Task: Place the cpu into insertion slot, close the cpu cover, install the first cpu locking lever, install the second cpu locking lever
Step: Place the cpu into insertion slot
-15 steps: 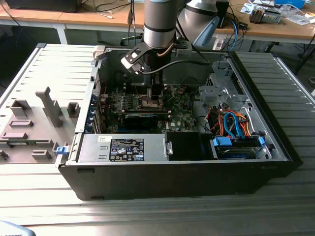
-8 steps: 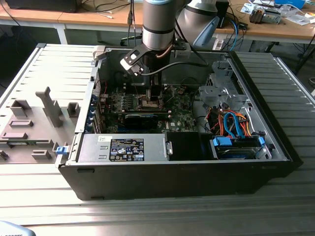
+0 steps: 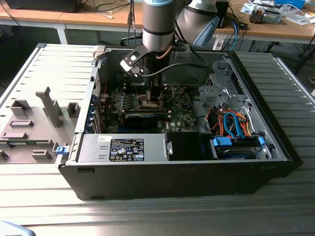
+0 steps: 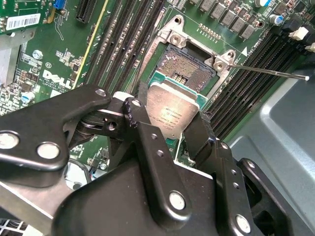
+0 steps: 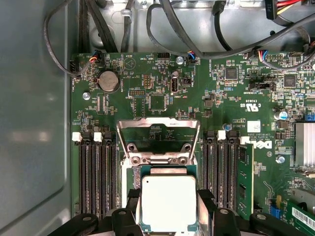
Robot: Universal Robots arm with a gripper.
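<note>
Black gripper (image 4: pixel 170 118) fingers (image 4: pixel 196 133) are narrow and clamped on the cpu (image 4: pixel 172 112), a small flat square chip w/ silvery-grey metal top, gripped by two opposite edges. The cpu hangs just above the insertion slot (image 4: pixel 189 66) (square socket, dark pin field, shiny rim) and is not seated yet. It sits slightly off the slot centre and tilted in the second wrist view.

The cpu cover (image 5: pixel 158 121), a thin silvery frame plate, stands open at the slot's far edge. A thin wire locking lever (image 4: pixel 268 72) sticks out from a slot corner, unlatched. Green motherboard (image 5: pixel 231 105) lies all round the slot.

Handling, my read: the chip is light and stiff, the top is smooth so prob slippery, and the underside contacts and slot pins are fragile. An edge grip is the right hold, w/ no touching of the faces.
</note>
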